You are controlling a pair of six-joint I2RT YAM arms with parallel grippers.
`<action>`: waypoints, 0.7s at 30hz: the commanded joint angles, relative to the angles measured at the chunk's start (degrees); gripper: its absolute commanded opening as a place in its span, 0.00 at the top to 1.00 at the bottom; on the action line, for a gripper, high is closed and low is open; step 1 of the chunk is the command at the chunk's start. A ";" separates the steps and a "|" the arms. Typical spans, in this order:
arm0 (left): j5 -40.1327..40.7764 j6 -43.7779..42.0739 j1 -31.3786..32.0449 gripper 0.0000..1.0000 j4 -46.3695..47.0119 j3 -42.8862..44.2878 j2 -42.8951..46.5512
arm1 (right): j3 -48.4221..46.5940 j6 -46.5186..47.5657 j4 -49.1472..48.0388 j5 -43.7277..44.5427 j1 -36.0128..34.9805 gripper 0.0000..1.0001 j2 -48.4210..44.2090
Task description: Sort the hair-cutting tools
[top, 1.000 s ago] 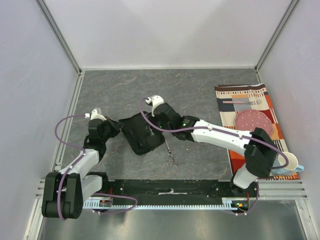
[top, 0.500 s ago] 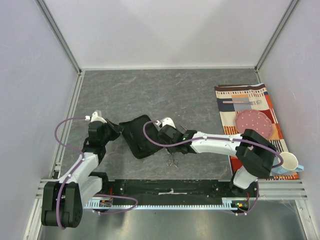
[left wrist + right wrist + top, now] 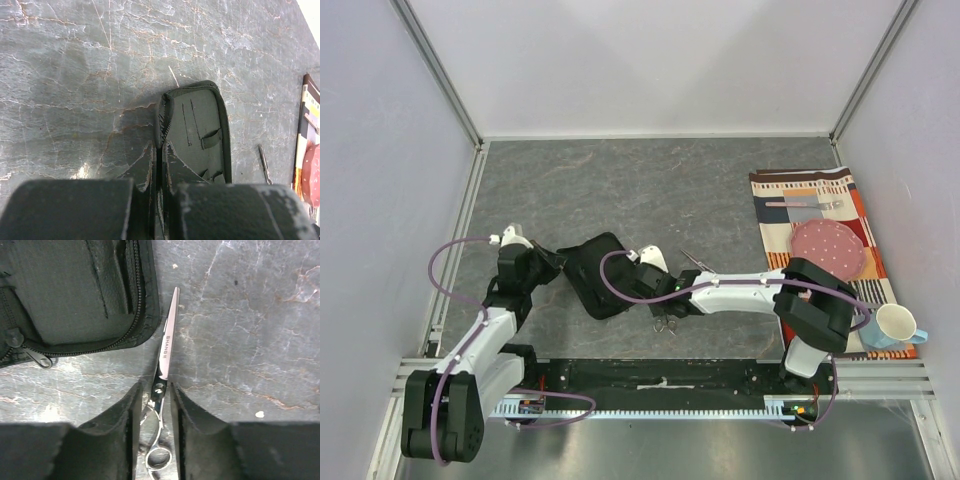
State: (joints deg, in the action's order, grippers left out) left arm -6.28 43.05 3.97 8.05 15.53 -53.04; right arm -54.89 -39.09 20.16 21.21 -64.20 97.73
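Silver scissors (image 3: 166, 340) lie on the grey table just right of the open black pouch (image 3: 65, 295), blades pointing away from me. My right gripper (image 3: 156, 395) is low over them, one finger on each side of the pivot with small gaps, so it is open. In the top view the scissors' rings (image 3: 665, 323) show just below that gripper (image 3: 663, 303). A second slim metal tool (image 3: 695, 261) lies on the table right of the pouch (image 3: 595, 275); it also shows in the left wrist view (image 3: 264, 164). My left gripper (image 3: 160, 150) is shut on the pouch's zipped edge (image 3: 165, 112).
A striped placemat (image 3: 820, 190) lies at the right with a fork, a pink plate (image 3: 828, 248) and a cup (image 3: 895, 322). Walls close in the left, far and right sides.
My right gripper has moved from over the pouch toward the near edge and down around the scissors. The slim tool to the right of the pouch is now uncovered. The left gripper keeps its hold.
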 commanded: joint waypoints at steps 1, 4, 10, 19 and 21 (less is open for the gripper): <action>1.98 1.60 0.16 0.98 0.30 -0.06 1.71 | 1.63 -3.27 0.75 1.37 -1.62 0.70 1.41; 1.98 1.60 0.08 0.98 0.30 -0.06 1.97 | 2.60 -4.15 1.02 1.90 -2.24 0.76 1.06; 1.98 1.43 0.25 0.98 -0.23 -0.15 2.94 | 3.83 -5.29 2.33 3.74 -2.42 1.00 0.18; 0.13 0.37 0.69 0.98 -1.90 0.55 2.67 | 1.54 -1.87 7.78 8.75 -2.50 1.00 -5.79; -0.22 0.20 0.87 0.98 -2.34 0.55 2.76 | 1.63 -0.82 8.92 9.11 -2.59 1.00 -8.34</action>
State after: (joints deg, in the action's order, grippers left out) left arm -5.69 43.22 4.36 5.76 15.53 -50.63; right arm -53.17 -42.30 24.01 27.03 -66.52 95.09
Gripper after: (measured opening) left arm 0.047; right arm 0.022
